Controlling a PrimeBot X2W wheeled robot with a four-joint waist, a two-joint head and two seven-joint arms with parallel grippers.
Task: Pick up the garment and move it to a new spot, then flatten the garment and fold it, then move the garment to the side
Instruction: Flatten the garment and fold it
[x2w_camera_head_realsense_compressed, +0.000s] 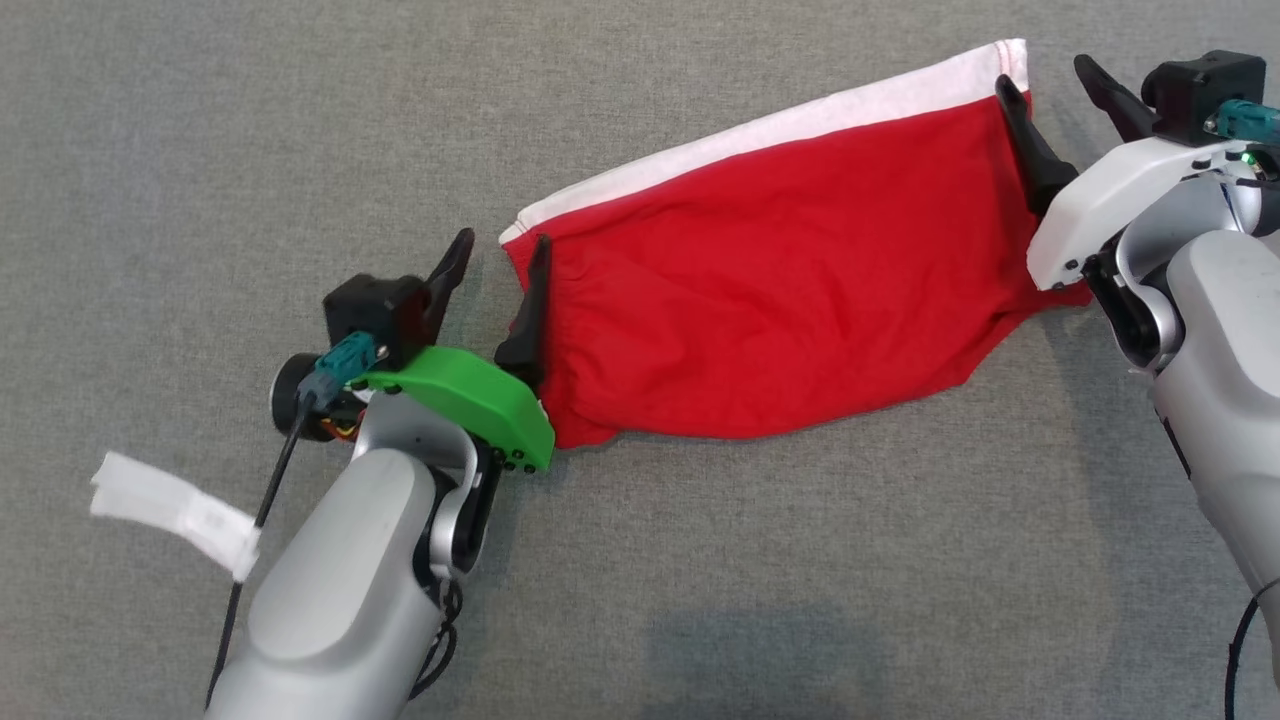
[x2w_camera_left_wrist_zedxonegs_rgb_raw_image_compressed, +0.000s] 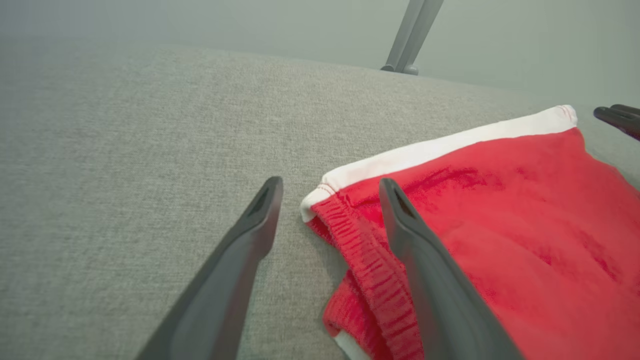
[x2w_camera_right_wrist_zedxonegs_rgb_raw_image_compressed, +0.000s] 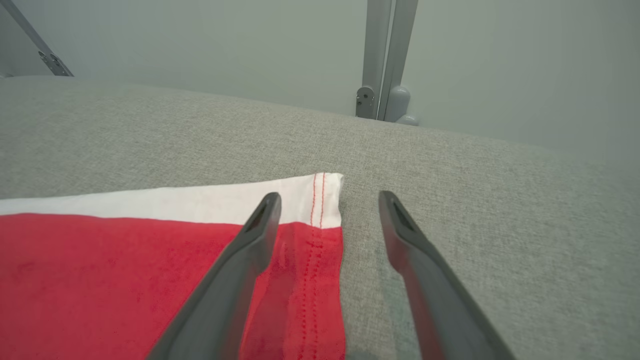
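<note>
The garment (x2w_camera_head_realsense_compressed: 780, 270) is red with a white stripe along its far edge and lies spread on the grey cloth surface, slanting up to the right. My left gripper (x2w_camera_head_realsense_compressed: 497, 253) stands open at its left end, one finger over the red elastic edge (x2w_camera_left_wrist_zedxonegs_rgb_raw_image_compressed: 360, 250) and one over bare surface. My right gripper (x2w_camera_head_realsense_compressed: 1047, 76) stands open at the right end, straddling the stitched hem (x2w_camera_right_wrist_zedxonegs_rgb_raw_image_compressed: 320, 225). Neither holds the cloth. In the left wrist view the garment (x2w_camera_left_wrist_zedxonegs_rgb_raw_image_compressed: 500, 215) fills the right side, with my left gripper (x2w_camera_left_wrist_zedxonegs_rgb_raw_image_compressed: 330, 187) over its corner. In the right wrist view my right gripper (x2w_camera_right_wrist_zedxonegs_rgb_raw_image_compressed: 329, 199) spans the garment's (x2w_camera_right_wrist_zedxonegs_rgb_raw_image_compressed: 125, 270) corner.
A white strap (x2w_camera_head_realsense_compressed: 175, 510) hangs off the left forearm at the lower left. Grey metal frame posts (x2w_camera_right_wrist_zedxonegs_rgb_raw_image_compressed: 385, 60) stand beyond the far edge of the surface. Bare grey surface (x2w_camera_head_realsense_compressed: 300, 130) stretches to the left of and in front of the garment.
</note>
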